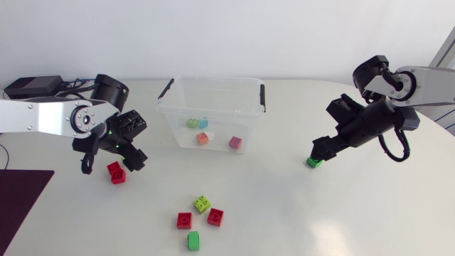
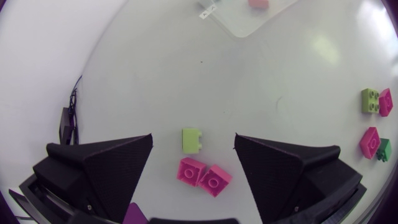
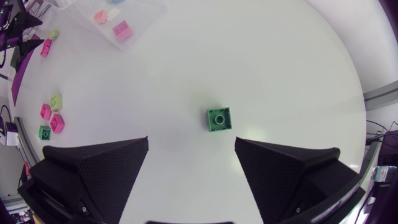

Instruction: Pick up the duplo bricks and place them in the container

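**Head view:** clear plastic container (image 1: 250,92) with black handles sits at 12 o'clock on the white table (image 1: 298,213). It holds four bricks: lime brick (image 1: 192,123) touching light-blue brick (image 1: 203,122), salmon brick (image 1: 202,138) and pink brick (image 1: 235,143). Left claw (image 1: 128,158) is at 9 o'clock, just beside the red brick pair (image 1: 116,172). Right claw (image 1: 320,151) is at 3 o'clock, over the green square brick (image 1: 313,162). A loose group lies at 6 o'clock: lime-green brick (image 1: 202,204), red brick (image 1: 215,217), second red brick (image 1: 185,220) and dark green brick (image 1: 193,241).

**Left wrist view:** left claw (image 2: 193,162) is spread wide and holds nothing. The red brick pair (image 2: 204,176) lies on the table between the fingers, touching neither. A yellow-green brick (image 2: 192,140) lies just ahead of the pair, at the claw's 12 o'clock. A corner of the clear plastic container (image 2: 242,25) shows far ahead. The loose group is off at the claw's 3 o'clock.

**Right wrist view:** right claw (image 3: 191,155) is spread wide and empty. The green square brick (image 3: 219,119), upside down, lies on the table between the finger lines, slightly ahead, touching neither. The clear plastic container (image 3: 146,22) is far off at the claw's 10 o'clock, with the pink brick (image 3: 122,29) and salmon brick (image 3: 99,17) inside.
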Tool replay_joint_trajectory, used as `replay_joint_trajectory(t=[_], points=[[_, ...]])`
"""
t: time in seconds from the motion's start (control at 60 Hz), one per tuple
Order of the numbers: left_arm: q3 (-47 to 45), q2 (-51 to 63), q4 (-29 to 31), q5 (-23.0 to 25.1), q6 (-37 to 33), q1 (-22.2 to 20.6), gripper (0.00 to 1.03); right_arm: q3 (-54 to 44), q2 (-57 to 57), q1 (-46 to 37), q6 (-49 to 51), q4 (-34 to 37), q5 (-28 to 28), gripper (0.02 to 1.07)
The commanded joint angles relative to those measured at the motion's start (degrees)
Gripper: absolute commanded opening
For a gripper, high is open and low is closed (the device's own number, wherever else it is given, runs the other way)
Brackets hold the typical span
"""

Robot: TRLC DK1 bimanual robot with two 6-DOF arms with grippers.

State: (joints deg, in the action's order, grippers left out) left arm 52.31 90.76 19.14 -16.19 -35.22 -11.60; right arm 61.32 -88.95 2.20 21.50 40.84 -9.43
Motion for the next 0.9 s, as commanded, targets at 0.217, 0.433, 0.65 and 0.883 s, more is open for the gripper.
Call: replay_joint_trajectory(t=[0.217, 0.433, 0.65, 0.883], points=[[-3.62, 8.29, -9.56, -5.52, -3.36, -0.18, 0.91, -4.01, 0.09, 0.26, 0.74, -0.94, -0.41, 1.02], [-3.36, 11.46, -11.67, -6.31, -4.77, 1.66, 0.83, -4.37, 0.09, -0.26, 1.09, -1.03, -0.32, 1.02], [-2.83, 12.86, -12.98, -7.02, -5.82, 3.16, 0.59, -4.01, 0.09, -0.79, 1.71, -0.76, 0.03, 1.02], [-2.83, 14.71, -13.6, -7.02, -5.82, 3.16, 0.41, -4.1, -0.79, -1.85, 2.59, -1.11, 1.61, 1.02]])
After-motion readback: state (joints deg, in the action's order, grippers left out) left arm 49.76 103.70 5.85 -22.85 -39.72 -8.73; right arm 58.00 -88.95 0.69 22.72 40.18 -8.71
